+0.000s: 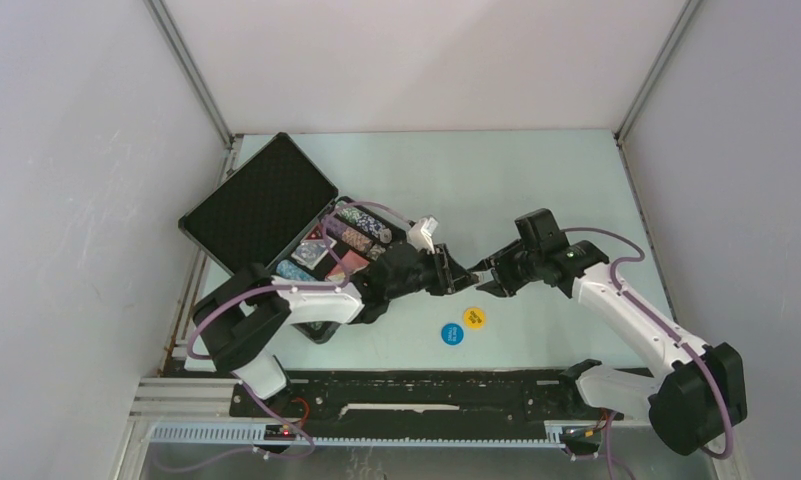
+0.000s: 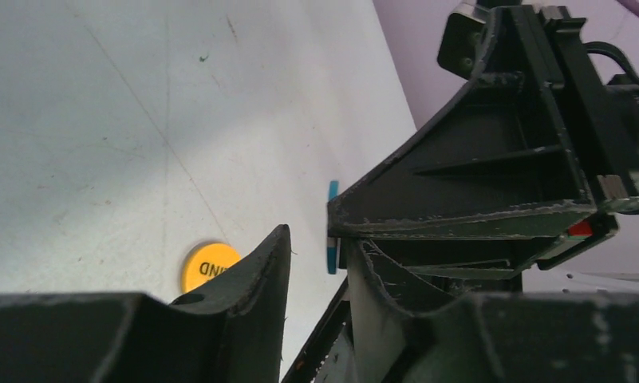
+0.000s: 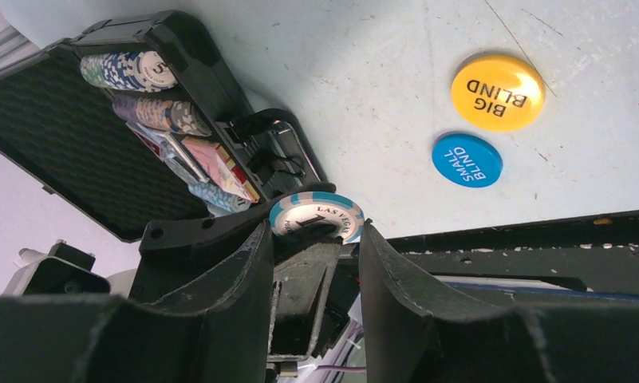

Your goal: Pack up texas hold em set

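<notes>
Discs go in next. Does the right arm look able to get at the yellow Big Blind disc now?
Probably yes: the yellow disc lies on open table close by the right gripper, nothing over it. But that gripper faces the left gripper around a chip, so that comes first.

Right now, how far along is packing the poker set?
Done: chip stacks and card decks already sit in the open case. In hand: one chip sits between the left gripper and right gripper; the right one holds it. Left: that chip, the yellow disc and blue disc on the table, then shutting the case.
</notes>
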`<state>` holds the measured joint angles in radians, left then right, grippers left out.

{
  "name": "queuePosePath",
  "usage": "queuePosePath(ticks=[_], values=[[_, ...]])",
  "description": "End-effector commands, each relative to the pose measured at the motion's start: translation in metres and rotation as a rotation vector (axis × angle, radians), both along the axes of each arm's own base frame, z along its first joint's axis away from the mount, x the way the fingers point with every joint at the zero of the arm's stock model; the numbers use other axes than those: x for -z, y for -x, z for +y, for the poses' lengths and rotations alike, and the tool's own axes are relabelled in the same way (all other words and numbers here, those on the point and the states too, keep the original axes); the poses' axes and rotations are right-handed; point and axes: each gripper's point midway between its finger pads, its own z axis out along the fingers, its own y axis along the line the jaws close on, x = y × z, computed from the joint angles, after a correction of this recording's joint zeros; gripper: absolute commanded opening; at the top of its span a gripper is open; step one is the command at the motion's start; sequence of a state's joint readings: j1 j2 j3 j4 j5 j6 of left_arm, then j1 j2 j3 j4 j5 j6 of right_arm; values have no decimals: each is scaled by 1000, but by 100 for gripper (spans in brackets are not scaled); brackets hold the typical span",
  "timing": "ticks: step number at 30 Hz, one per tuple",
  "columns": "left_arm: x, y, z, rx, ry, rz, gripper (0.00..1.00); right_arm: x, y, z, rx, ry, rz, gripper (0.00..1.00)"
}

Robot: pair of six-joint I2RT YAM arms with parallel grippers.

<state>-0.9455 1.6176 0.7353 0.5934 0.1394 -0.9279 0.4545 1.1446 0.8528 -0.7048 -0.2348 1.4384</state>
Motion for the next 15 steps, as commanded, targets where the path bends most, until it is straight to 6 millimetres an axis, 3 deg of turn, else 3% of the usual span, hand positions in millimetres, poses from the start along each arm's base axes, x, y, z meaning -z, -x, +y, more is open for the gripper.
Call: queuePosePath(ticks=[1,7,9,11,12,13,15], values=[[-44,-3,-17,3,133,-79,33,-20,-5,4,16,-24,-46,10],[-47,-1,-17,-6,141,-90,13,-18,-2,6,7,-18,-43,12],[-49,-1,-19,-4,150,-82,1,-18,-2,6,8,-7,-52,15],[-52,-1,-20,-1,155,-85,0,-20,-1,5,12,-3,-63,18],[-53,0,-19,0,149,-89,0,-23,-2,4,7,-3,-79,25],[-53,0,-16,2,132,-100,0,-27,-3,4,-8,-3,-107,39],[-52,2,-9,15,75,-142,0,-33,-5,-1,-33,12,-165,79]])
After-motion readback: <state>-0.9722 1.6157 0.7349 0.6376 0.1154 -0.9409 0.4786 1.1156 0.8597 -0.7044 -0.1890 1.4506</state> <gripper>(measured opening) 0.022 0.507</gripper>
